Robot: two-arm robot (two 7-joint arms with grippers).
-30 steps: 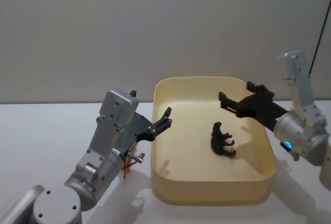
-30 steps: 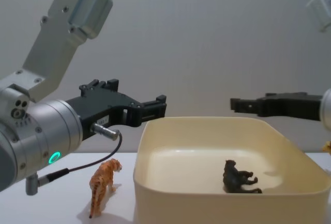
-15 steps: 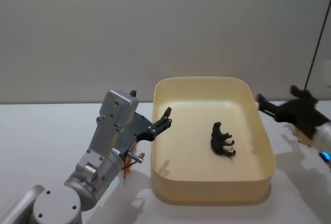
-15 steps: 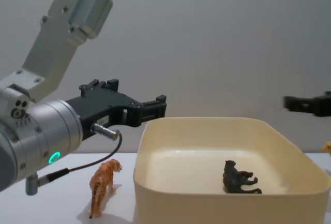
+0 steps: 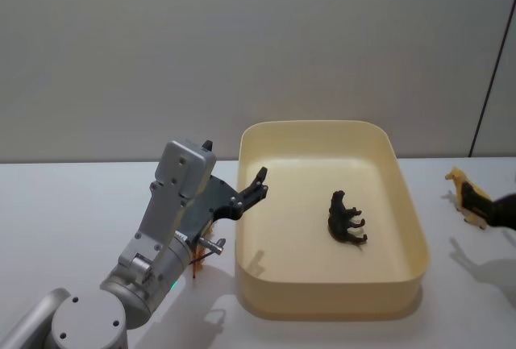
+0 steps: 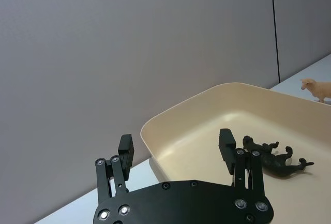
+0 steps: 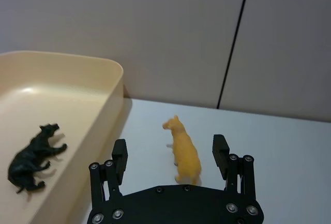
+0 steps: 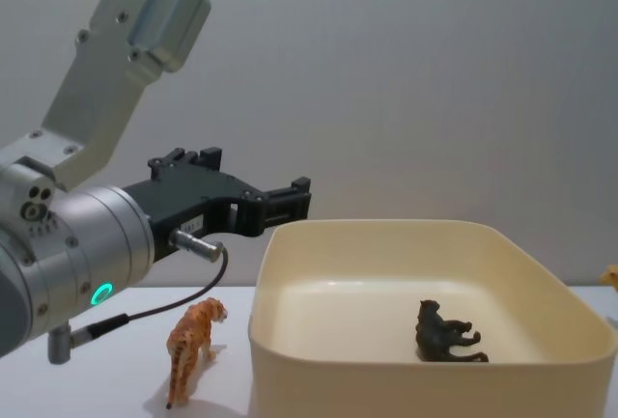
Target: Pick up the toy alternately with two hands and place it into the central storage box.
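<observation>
— Where are the toys?
— The black animal (image 5: 347,218) lies on its side in the box (image 5: 310,126). A yellow one (image 7: 184,154) stands on the table (image 7: 289,146) just right of the box. My right gripper (image 7: 170,152) is beside it, fingers spread, empty.
— And the left?
— My left gripper (image 6: 176,142) hangs at the box's left rim, also spread and empty. A tiger (image 8: 193,336) stands under that arm.
</observation>
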